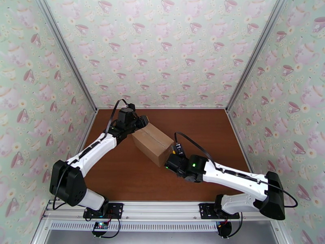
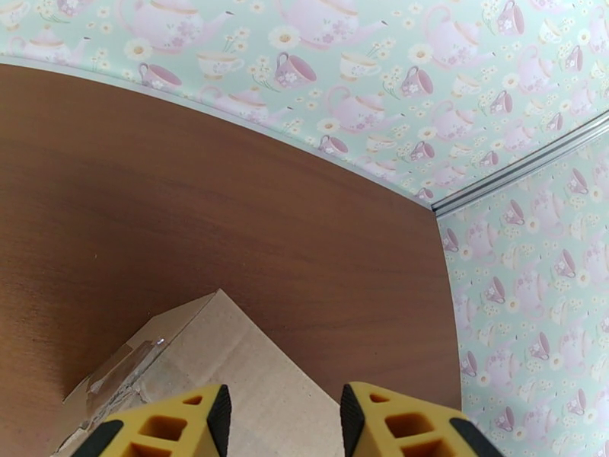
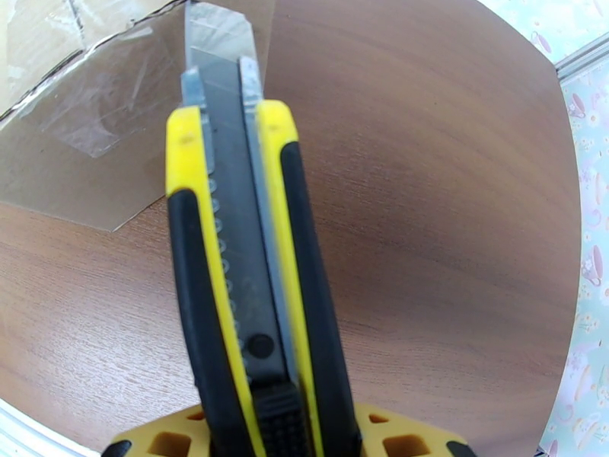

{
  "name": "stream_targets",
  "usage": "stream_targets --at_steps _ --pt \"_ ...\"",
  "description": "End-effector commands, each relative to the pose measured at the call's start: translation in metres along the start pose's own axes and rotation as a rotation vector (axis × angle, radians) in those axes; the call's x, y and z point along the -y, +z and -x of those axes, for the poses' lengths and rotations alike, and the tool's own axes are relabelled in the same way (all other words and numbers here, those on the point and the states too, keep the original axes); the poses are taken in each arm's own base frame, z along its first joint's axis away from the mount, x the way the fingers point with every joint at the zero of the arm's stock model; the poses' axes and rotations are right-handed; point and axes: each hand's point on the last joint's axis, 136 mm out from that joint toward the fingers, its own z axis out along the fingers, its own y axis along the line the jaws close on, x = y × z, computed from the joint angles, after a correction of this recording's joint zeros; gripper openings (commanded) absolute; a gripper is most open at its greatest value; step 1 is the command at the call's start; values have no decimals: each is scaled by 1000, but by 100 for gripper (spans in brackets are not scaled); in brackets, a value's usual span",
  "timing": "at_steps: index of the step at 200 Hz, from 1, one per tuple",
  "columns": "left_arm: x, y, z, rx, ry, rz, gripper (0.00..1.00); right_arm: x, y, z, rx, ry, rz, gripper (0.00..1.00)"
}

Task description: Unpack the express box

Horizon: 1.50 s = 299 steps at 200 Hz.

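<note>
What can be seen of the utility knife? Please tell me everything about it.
The utility knife has a yellow and black handle, plastic by its look, a notched grey metal track and a black ribbed slider near its base. Its blade is pushed out. The right gripper holds the lower handle; the blade points toward the clear tape on the express box. Whether the tip touches the tape cannot be told.
</note>
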Motion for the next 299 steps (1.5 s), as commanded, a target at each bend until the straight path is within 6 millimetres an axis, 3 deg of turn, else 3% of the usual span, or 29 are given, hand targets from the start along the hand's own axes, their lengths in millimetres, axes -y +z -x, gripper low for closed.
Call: stream_targets --at_steps 1,204,255,299 --pt "4 -3 -1 0 -1 -21 45 -4 -6 13 41 -8 -1 0" --pt "-1 4 -6 -11 -6 -13 45 -8 -6 16 45 -26 11 0" --pt "-38 -8 18 14 64 165 46 -8 -4 14 34 -33 0 0" --pt "-71 2 26 -28 85 277 45 -8 -4 15 36 -35 1 0"
